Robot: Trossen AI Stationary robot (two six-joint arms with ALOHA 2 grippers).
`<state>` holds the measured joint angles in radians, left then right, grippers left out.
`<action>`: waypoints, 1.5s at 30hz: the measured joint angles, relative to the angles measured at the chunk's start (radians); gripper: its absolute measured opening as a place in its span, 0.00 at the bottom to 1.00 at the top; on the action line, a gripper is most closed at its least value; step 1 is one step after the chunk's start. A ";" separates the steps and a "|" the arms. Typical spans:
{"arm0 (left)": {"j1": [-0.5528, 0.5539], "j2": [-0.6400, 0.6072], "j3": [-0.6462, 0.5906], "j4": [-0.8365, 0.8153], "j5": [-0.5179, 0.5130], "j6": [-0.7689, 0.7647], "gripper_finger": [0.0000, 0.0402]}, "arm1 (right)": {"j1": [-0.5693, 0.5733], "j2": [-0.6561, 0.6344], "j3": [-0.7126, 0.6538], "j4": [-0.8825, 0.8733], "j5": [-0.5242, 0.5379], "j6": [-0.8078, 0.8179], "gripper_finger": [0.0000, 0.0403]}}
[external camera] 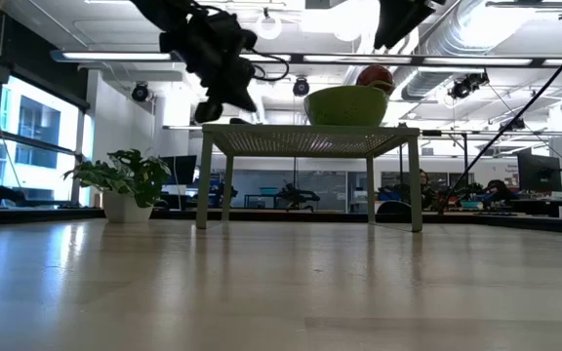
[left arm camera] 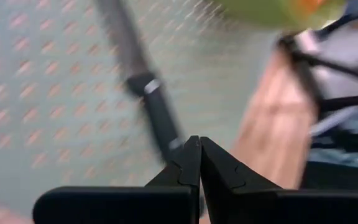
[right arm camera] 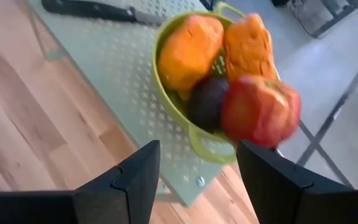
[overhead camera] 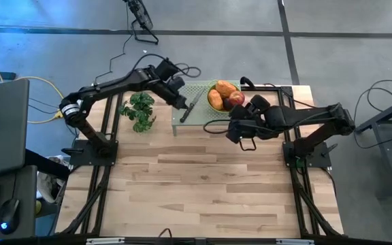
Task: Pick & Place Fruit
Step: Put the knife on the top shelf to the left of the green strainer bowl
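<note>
Left pincer [left arm camera: 199, 163] is fully together, tips meeting, with nothing between them; it sits over the perforated green rack [overhead camera: 199, 112], just at the black-handled knife [left arm camera: 155, 107], which lies flat on the rack surface and is not gripped. Not a task item, so that closure looks like a miss or a nudge, not a pick. Right pincer [right arm camera: 197, 171] stands apart, empty, aimed at the green bowl [right arm camera: 194, 134] from just beside it on the tabletop side, probably lined up for a grab. Fruit is all in that bowl, at the rack's right end: two orange oblong pieces [right arm camera: 190, 50] on the far side, a dark purple round one [right arm camera: 208, 99] tucked under them, red apple [right arm camera: 261, 111] nearest the right pincer and riding highest, so it looks like the easiest first pick. Piled like that, pulling the apple could shift the purple one. Low view shows the rack standing on legs, bowl on top, apple poking over the rim. Leafy green potted plant stands on the wooden tabletop [overhead camera: 203, 184] left of the rack, clear of both arms. No tiny red-orange pieces visible.
</note>
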<state>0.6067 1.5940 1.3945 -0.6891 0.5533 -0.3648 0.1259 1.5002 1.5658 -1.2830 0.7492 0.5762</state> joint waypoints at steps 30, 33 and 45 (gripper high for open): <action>-0.143 -0.003 0.000 -0.195 -0.235 0.125 0.00 | 0.117 0.003 0.000 -0.075 0.010 0.075 0.51; -0.158 -0.003 0.000 -0.195 -0.267 0.125 0.00 | 0.117 0.003 0.000 -0.076 0.010 0.075 0.51; -0.164 -0.003 0.000 -0.128 -0.276 0.106 0.00 | 0.117 0.003 0.000 -0.076 0.010 0.074 0.51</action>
<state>0.4427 1.5909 1.3949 -0.8171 0.2777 -0.2586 0.2424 1.5028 1.5654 -1.3587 0.7593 0.6506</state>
